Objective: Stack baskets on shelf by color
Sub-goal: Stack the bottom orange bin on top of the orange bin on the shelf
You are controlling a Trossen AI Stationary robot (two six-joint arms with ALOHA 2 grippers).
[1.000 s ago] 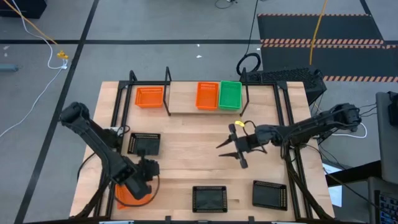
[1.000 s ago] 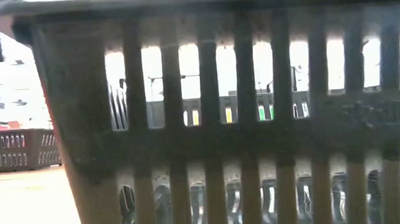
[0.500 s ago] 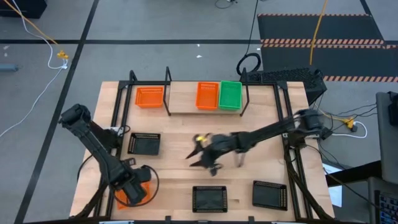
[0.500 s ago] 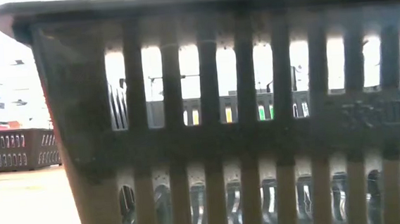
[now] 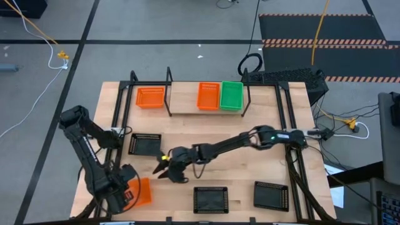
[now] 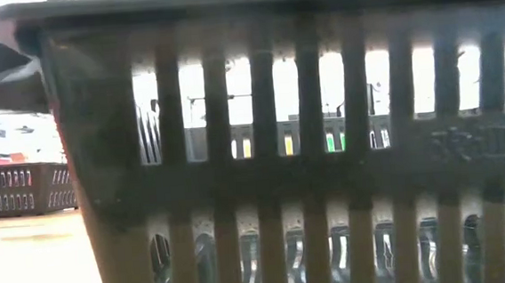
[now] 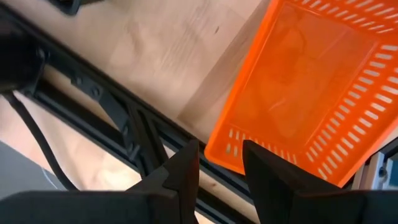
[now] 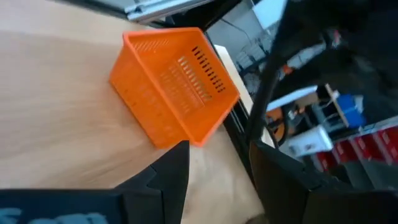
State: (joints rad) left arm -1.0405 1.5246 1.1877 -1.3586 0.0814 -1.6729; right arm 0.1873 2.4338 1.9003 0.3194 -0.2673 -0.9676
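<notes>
An orange basket (image 5: pixel 140 191) lies on the table by its near left corner; it also shows in the left wrist view (image 7: pixel 305 87) and the right wrist view (image 8: pixel 174 87). My left gripper (image 5: pixel 122 195) is at its left side, open, with the basket's corner just ahead of the fingertips (image 7: pixel 221 149). My right gripper (image 5: pixel 165 172) has reached across the table and hovers open just right of that basket (image 8: pixel 217 149). On the table left of the shelf (image 5: pixel 184 100) stands an orange basket (image 5: pixel 150 97), and on the shelf another orange basket (image 5: pixel 208 95) and a green one (image 5: pixel 231 95) at the right. My left gripper has its fingertips on either side of the orange basket's corner (image 7: pixel 227 155), coming from above. I cannot tell whether they touch it.
Black baskets lie on the table at left middle (image 5: pixel 145 144), near centre (image 5: pixel 210 199) and near right (image 5: pixel 271 194). In the low view one black basket (image 6: pixel 307 155) fills the picture. Black frame rails (image 7: pixel 112 118) run along the table's left side.
My right arm has swept fast from the table's right middle toward the left and near edge, ending beside the orange basket. My left gripper has drawn back from over that basket toward the near left corner, so the basket now shows uncovered beside it.
</notes>
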